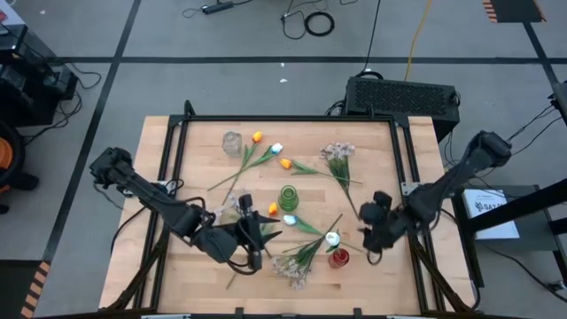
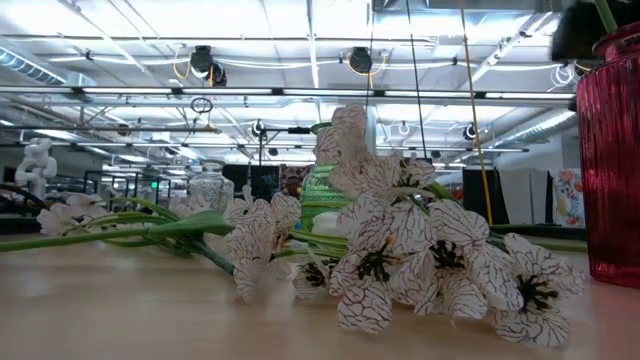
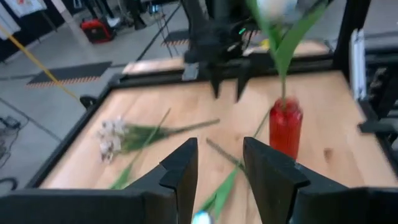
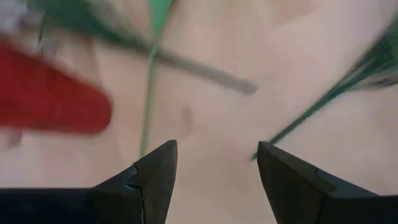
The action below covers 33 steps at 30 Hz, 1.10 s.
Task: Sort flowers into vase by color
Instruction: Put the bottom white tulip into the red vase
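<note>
A red vase (image 1: 338, 258) stands near the table's near edge with a white tulip (image 1: 331, 237) in it. A green vase (image 1: 290, 197) stands at the middle and a clear vase (image 1: 232, 142) toward the far left. Orange tulips (image 1: 285, 163), white tulips (image 1: 276, 149) and pale sprays (image 1: 337, 152) lie flat on the wood. My left gripper (image 1: 262, 233) is open left of the red vase (image 3: 285, 127), facing it, with green stems below it. My right gripper (image 1: 372, 236) is open just right of the red vase (image 4: 53, 102), pointing down over bare wood and stems.
A black frame (image 1: 399, 142) runs round the table's edges. A spray (image 1: 292, 266) lies near the near edge, left of the red vase, and fills the low view's foreground (image 2: 430, 255). Another spray (image 3: 115, 137) lies beyond my left gripper. Bare wood shows at the far right corner.
</note>
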### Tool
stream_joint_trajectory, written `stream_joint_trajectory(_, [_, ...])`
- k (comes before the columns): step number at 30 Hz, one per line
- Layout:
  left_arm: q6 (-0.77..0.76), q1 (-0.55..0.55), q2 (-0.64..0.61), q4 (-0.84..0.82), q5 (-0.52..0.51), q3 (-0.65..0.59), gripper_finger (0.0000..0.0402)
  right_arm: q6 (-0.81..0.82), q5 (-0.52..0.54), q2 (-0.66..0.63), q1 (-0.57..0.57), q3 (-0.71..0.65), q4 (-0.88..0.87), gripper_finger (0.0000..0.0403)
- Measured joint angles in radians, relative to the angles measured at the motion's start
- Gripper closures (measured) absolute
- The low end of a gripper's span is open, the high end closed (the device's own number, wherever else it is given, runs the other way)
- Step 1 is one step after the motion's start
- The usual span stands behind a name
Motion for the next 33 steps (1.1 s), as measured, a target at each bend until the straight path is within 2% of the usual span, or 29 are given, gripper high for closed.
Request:
stream_joint_trajectory(6, [-0.022,0.0,0.0,0.196,-0.013,-0.139,0.0265,0.086,0.012,0.103,0.107,-0.092,0.235,0.0188])
stream_joint_trajectory(12, [-0.022,0.002,0.0,0.387,-0.011,-0.249,0.0265,0.145,0.013,0.231,0.144,-0.098,0.27,0.0188])
stream_joint_trajectory(20, [-0.046,0.002,0.0,0.413,-0.012,-0.267,0.0265,0.119,0.025,0.351,0.157,-0.095,0.363,0.0188])
stream_joint_trajectory(25, [-0.047,0.002,0.0,0.414,-0.012,-0.267,0.0265,0.124,0.027,0.355,0.157,-0.095,0.365,0.0188])
stream_joint_trajectory(29, [-0.047,0.002,0.0,0.414,-0.012,-0.267,0.0265,0.16,0.019,0.305,0.156,-0.082,0.307,0.0188])
stream_joint_trajectory(33, [-0.047,0.002,0.0,0.413,-0.012,-0.267,0.0265,0.149,0.064,0.254,0.169,-0.057,0.302,0.0188])
